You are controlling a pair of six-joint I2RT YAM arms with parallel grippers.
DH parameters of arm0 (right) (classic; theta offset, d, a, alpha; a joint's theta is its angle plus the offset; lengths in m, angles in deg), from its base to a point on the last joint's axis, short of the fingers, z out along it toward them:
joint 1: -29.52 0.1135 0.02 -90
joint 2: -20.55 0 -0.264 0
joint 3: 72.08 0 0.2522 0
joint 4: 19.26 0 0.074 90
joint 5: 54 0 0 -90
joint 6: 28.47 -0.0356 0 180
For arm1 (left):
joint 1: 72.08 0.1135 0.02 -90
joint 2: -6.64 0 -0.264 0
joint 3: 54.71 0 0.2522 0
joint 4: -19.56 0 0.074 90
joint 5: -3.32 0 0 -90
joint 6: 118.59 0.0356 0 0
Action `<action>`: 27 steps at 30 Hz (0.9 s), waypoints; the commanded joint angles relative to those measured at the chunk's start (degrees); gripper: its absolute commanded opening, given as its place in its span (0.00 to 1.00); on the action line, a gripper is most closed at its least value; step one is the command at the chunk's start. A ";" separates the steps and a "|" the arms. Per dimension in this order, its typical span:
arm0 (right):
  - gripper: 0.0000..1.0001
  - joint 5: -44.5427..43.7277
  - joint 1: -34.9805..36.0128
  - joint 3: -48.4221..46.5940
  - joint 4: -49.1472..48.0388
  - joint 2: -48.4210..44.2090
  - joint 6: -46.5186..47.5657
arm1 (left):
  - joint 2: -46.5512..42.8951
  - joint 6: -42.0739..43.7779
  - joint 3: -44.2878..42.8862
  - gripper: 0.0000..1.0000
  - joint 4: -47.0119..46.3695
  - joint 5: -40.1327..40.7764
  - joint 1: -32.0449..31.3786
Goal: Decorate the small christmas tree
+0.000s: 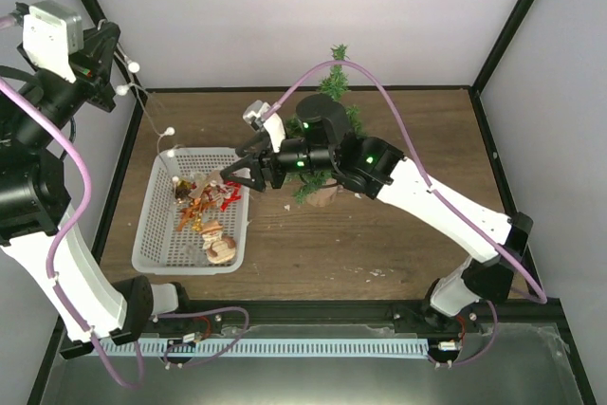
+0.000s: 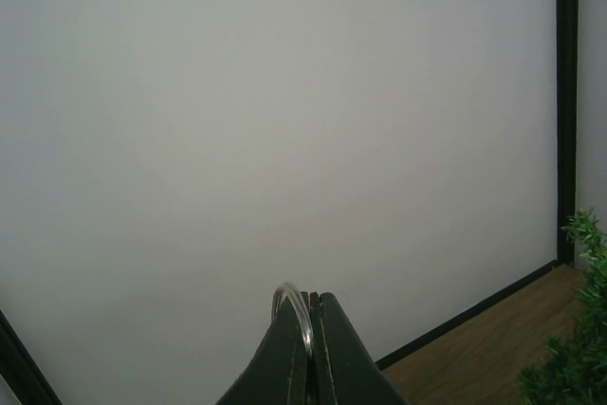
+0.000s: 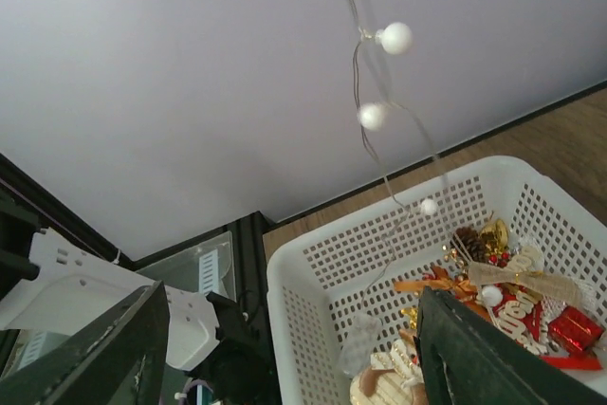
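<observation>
The small christmas tree [image 1: 334, 82] stands at the table's back middle, partly hidden behind my right arm; its branches show at the right edge of the left wrist view [image 2: 577, 353]. My left gripper [image 1: 112, 52] is raised high at the far left, shut [image 2: 316, 299] on a thin wire string of white ball lights [image 1: 169, 130]. The string hangs down into the white basket [image 1: 152, 198]. It also shows in the right wrist view [image 3: 394, 38]. My right gripper [image 1: 237, 174] is open and empty [image 3: 294, 353], over the basket's right rim, just right of the hanging string.
The basket [image 3: 285, 277] holds several ornaments [image 1: 204, 198]: a pine cone [image 3: 467, 242], red and gold pieces and a tan figure [image 1: 220, 246]. Black frame posts and white walls enclose the wooden table [image 1: 379, 244].
</observation>
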State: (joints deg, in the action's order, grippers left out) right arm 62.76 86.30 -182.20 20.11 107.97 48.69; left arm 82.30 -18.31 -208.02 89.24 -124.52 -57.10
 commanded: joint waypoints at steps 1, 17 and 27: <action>0.65 0.72 0.17 -0.96 -4.50 1.86 1.40 | -2.10 -0.38 1.85 0.00 -0.20 -1.09 0.22; 0.66 5.48 1.31 -10.55 -4.95 14.03 3.48 | -4.44 -3.17 2.96 0.00 -1.34 -3.64 0.18; 0.65 16.38 2.46 -14.71 -6.49 18.41 1.62 | -3.96 -5.09 3.49 0.00 -2.71 -4.82 0.22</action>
State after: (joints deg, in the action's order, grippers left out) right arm 72.58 87.96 -194.72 14.78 124.91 51.31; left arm 78.03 -21.43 -204.83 88.45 -128.28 -57.10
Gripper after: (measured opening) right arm 0.651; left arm 0.006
